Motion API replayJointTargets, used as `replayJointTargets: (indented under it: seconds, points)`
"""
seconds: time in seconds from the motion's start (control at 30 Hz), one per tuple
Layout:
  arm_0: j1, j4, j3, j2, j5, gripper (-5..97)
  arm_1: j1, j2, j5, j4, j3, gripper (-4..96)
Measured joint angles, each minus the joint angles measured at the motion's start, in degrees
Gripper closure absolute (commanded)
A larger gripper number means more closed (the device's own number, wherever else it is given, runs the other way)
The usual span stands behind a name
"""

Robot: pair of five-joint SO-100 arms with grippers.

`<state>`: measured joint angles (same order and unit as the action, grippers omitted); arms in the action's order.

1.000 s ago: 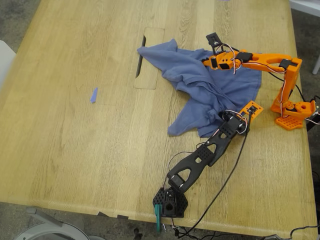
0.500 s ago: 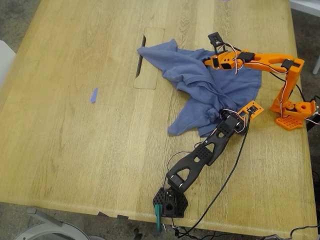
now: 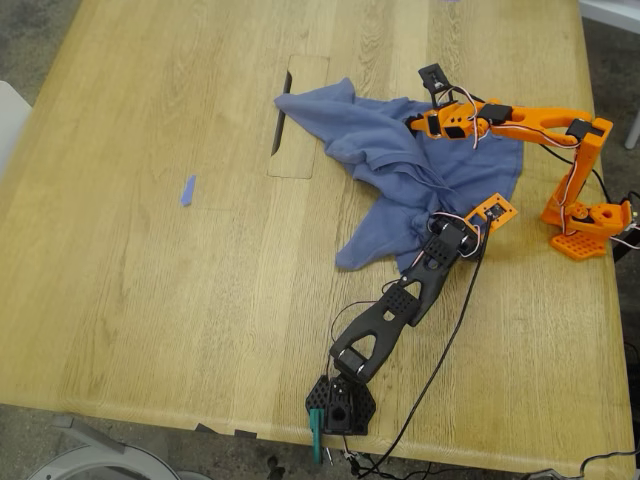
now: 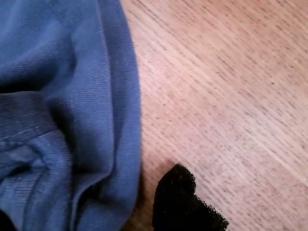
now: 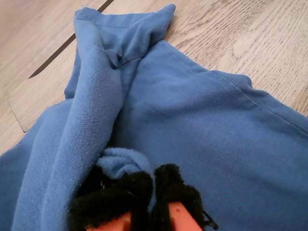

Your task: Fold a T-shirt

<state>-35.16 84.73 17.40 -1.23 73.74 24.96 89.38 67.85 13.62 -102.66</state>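
Blue tape scrap (image 3: 187,190) apart from T-shirt (image 3: 400,180)

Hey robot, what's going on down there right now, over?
My second gripper pinching a fold of the T-shirt. My first gripper by its hem, grip unclear. Shirt crumpled. Nothing in the way.

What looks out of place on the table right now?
The T-shirt is crumpled and twisted rather than flat, one end draped over the table's cable slot. A small blue tape scrap lies alone toward the exterior view's left. Nothing looks damaged or spilled.
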Motion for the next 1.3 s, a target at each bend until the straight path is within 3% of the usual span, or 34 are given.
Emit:
replayJointTargets:
  seconds: [0.33,0.63,0.73,1.0,1.3]
  points:
    - [1.67,0.00,0.00,0.26,-3.52,53,-0.44,0.09,0.00,0.00,0.00,91.2]
    - [5.80,-3.43,0.00,0.70,-5.80,84,-0.79,0.09,0.00,0.00,0.00,91.2]
    - [7.38,-5.01,0.00,0.97,-5.80,91,-0.88,0.09,0.00,0.35,0.18,91.2]
    - [8.09,-5.36,0.00,0.97,-5.80,92,-0.97,0.53,0.00,1.67,0.79,91.2]
    - [10.46,4.22,-0.09,-8.44,-0.97,92,-2.20,7.73,0.00,4.48,0.44,91.2]
